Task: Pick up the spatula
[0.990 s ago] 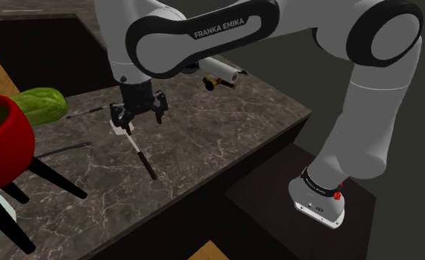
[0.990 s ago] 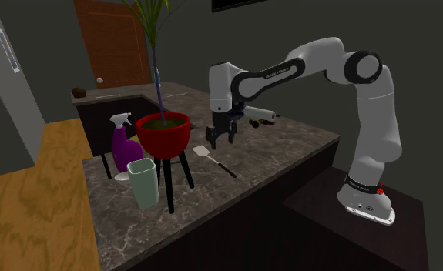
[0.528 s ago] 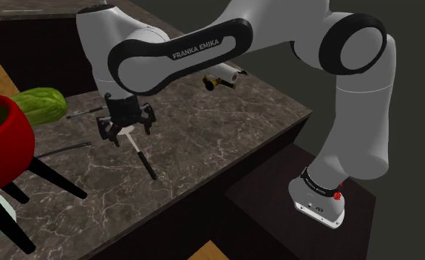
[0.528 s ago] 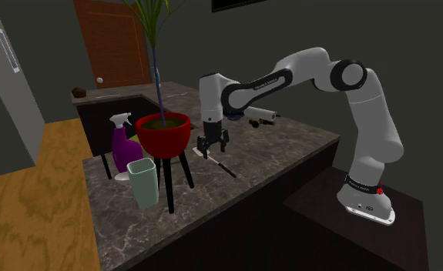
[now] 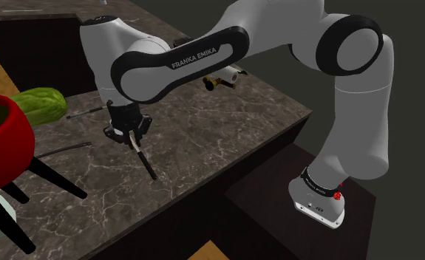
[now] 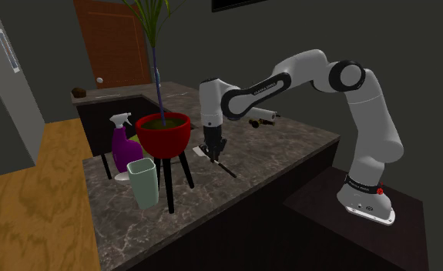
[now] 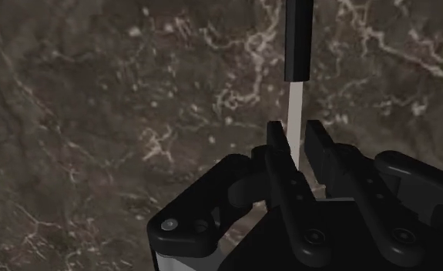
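Since the gripper [image 7: 295, 132] is clenched on just the thin pale neck of the spatula [image 7: 297, 46], which lies flat on the marble counter [image 5: 225, 125] to the shoulder view's right of the red plant pot [image 5: 4, 144], a lift could let the long black handle sag or twist out. The hold sits near the middle of the tool. The blade is hidden under the hand, and by one finger a sliver of gap seems to show, so how firmly both sides press is hard to judge.

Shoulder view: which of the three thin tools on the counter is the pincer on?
The spatula, white neck and black handle, clasped in the pincer. Both dark rods lie untouched nearer the pot.
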Motion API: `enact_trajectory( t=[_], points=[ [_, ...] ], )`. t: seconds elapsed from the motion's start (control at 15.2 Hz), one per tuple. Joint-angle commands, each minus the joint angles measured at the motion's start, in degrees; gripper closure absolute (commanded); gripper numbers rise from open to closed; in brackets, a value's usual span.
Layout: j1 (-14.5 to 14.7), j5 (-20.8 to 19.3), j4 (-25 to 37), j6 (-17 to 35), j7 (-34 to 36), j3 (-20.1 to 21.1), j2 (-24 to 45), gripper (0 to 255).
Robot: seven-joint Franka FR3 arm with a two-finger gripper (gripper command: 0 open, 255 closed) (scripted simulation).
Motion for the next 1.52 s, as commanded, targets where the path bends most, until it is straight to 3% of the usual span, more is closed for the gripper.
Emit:
enact_trajectory(
  t=[0.0, 0.4, 1.45],
  points=[
    [0.0, 0.0, 0.0, 0.0, 0.0, 0.0, 0.0, 255],
    [0.0, 0.0, 0.0, 0.0, 0.0, 0.0, 0.0, 255],
    [0.4, 1.1, 8.7, -10.6, -0.4, 0.7, -2.1, 255]
  ],
)
